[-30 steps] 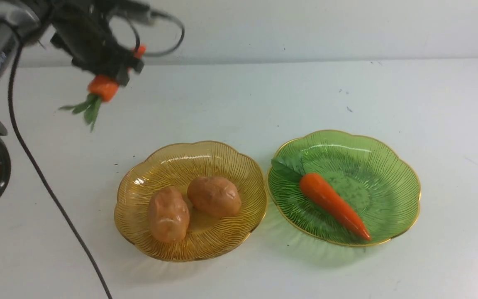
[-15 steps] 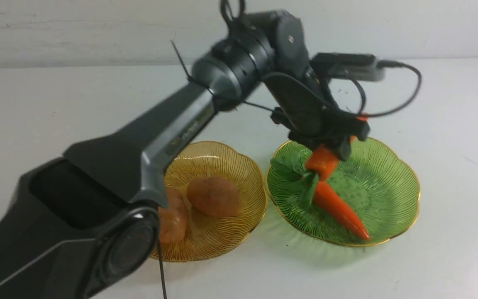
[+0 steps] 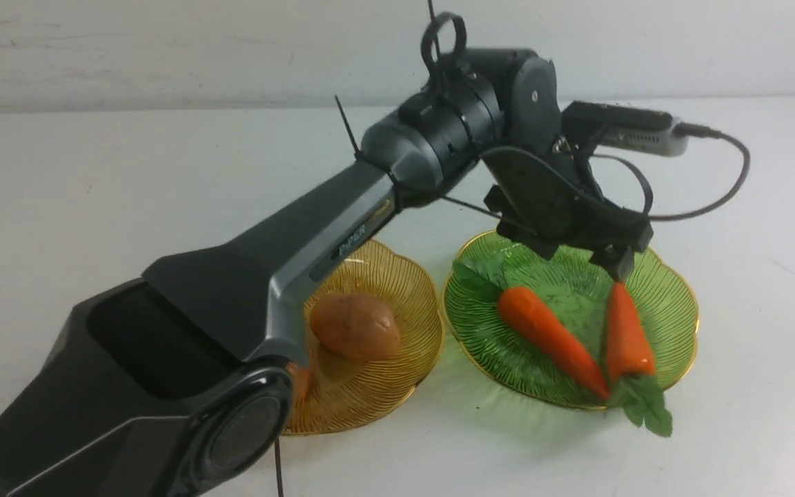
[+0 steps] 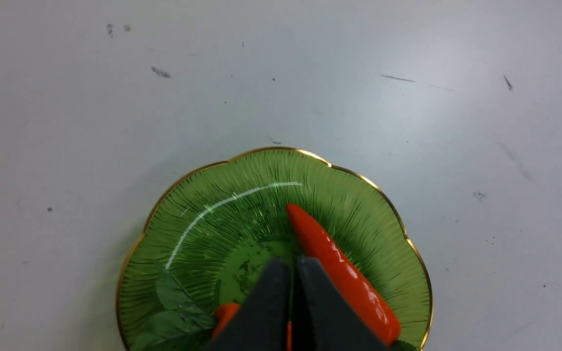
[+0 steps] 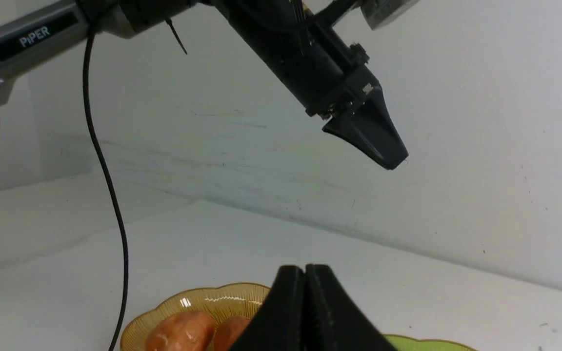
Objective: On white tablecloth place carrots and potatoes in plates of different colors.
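A white tablecloth (image 3: 128,207), smooth with a few dark specks, fills most of the front view. A pale wall (image 3: 163,48) runs across the top. At centre sits the amber plate (image 3: 415,290), with the green plate (image 3: 677,304) just beside it on the right.

The left arm (image 3: 252,276) slants from lower left to upper centre. It covers the amber plate's left part and all but a sliver of one potato (image 3: 299,381). The other potato (image 3: 355,326) lies clear in that plate.

In the green plate, one carrot (image 3: 549,338) lies slantwise across the middle. The second carrot (image 3: 626,331) lies to its right, its leaves spilling over the lower rim onto the cloth.

The left claw (image 3: 617,270) hangs high above the green plate, jaws pressed together, gripping nothing. A cable (image 3: 722,190) loops from the wrist camera (image 3: 629,128) at upper right. The right claw (image 5: 305,269), seen only in its own wrist view, is closed tight and empty.
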Motion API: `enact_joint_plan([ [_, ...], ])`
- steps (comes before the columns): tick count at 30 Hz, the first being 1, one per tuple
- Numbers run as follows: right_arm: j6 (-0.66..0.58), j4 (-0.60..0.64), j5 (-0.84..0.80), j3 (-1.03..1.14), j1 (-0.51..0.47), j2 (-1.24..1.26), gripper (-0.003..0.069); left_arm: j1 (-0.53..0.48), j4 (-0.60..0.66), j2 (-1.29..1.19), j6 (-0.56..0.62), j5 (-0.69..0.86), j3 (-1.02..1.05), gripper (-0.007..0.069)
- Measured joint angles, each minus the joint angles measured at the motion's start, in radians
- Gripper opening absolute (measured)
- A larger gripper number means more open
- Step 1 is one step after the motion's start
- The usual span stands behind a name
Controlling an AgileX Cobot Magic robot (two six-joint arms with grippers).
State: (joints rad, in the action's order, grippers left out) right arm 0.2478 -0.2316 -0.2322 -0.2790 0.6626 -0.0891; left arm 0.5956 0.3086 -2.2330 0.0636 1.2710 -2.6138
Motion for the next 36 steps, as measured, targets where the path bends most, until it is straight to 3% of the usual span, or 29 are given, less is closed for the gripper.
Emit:
enact_joint_plan([
  [19,0.0,-0.004,-0.004,0.002,0.0,0.0,-0.0015,0.0,-0.003,0.0,0.036,0.0,0.0,-0.0003],
  [25,0.0,0.129,-0.016,0.048,-0.014,0.02,-0.0015,0.0,-0.003,0.0,0.037,0.001,0.0,-0.0003],
  [28,0.0,0.146,-0.015,0.121,-0.088,0.035,-0.0015,0.0,-0.003,0.011,0.033,0.001,0.029,-0.0003],
  [32,0.001,0.153,-0.016,0.264,-0.261,0.075,-0.0015,0.0,-0.019,0.068,0.042,0.001,0.164,-0.0003],
  [36,0.017,0.157,-0.06,0.306,-0.392,0.099,-0.0015,0.0,-0.157,0.176,0.073,0.0,0.337,-0.0003],
])
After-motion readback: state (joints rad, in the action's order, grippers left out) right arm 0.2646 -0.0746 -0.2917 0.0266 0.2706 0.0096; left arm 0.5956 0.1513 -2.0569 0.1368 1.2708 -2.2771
